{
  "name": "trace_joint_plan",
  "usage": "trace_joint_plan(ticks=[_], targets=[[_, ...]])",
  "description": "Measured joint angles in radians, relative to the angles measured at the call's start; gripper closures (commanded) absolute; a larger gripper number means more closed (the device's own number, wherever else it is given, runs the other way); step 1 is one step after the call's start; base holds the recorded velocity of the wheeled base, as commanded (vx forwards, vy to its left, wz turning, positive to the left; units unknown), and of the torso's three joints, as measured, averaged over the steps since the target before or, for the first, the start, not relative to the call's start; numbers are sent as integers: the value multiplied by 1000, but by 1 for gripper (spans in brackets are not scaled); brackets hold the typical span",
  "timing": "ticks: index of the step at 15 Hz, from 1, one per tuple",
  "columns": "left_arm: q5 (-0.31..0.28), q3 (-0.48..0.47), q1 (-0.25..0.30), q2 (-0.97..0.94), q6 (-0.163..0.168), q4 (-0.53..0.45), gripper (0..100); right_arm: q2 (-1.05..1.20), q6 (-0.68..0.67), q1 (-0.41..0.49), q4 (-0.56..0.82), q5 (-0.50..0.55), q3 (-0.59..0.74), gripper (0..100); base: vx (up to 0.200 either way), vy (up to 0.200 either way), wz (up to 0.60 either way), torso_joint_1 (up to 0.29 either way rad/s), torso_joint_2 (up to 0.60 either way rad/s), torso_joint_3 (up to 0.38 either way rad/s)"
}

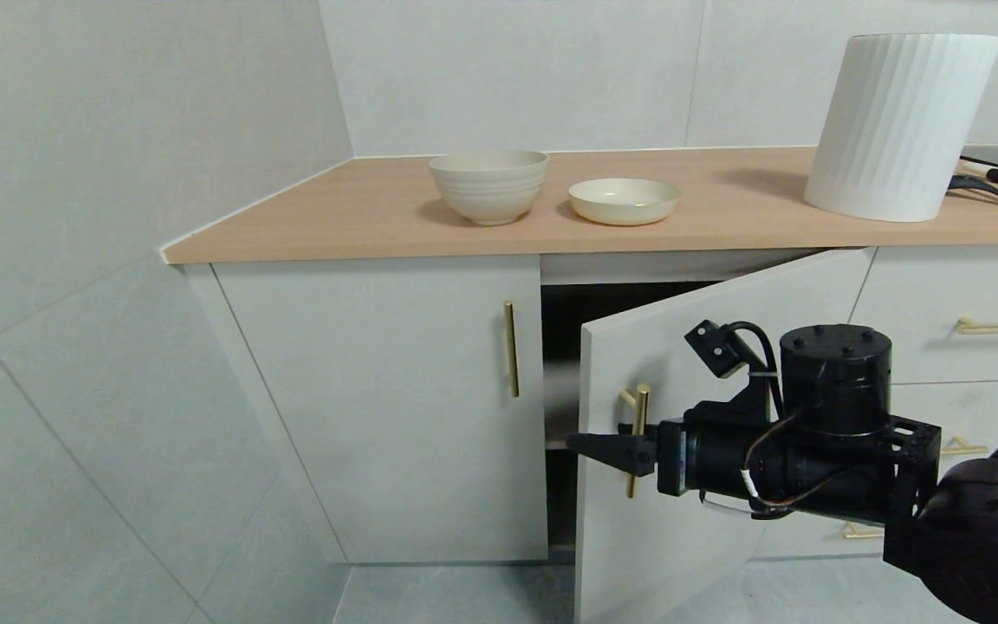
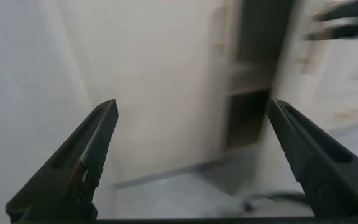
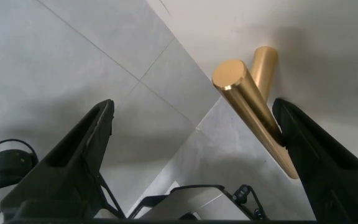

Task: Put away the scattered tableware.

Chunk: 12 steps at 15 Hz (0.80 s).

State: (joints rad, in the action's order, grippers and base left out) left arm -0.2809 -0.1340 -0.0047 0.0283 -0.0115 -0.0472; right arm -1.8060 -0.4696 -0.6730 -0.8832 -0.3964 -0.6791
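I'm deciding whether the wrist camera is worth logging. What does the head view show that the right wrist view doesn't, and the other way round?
Head view adds: the bowl and shallow dish on the countertop, the white ribbed container, and the closed door beside the open door. Right wrist view adds: the round end face of the gold handle, the bar close beside one of the spread fingers, and grey tiles behind. Shared: the right gripper at that handle.
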Motion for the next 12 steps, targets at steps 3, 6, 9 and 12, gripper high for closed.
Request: trace_joint_plan(ticks=[3,6,9,12], targets=[[-103,-156,-2,159,-23,-24,0,5,0,-1,-1,-1,0,0,0,0,0,0,0,0],[-170,-343,-8,495,-23,-13,0,20,0,-10,-1,0,1,0,0,0,0,0,0,0],[-201,-463,-26,860,-15,111,0,29,0,-13,-5,0,7,0,0,0,0,0,0,0],[-218,-490,-59,1147,-15,288,0,44,0,-23,-4,2,20,0,0,0,0,0,0,0]])
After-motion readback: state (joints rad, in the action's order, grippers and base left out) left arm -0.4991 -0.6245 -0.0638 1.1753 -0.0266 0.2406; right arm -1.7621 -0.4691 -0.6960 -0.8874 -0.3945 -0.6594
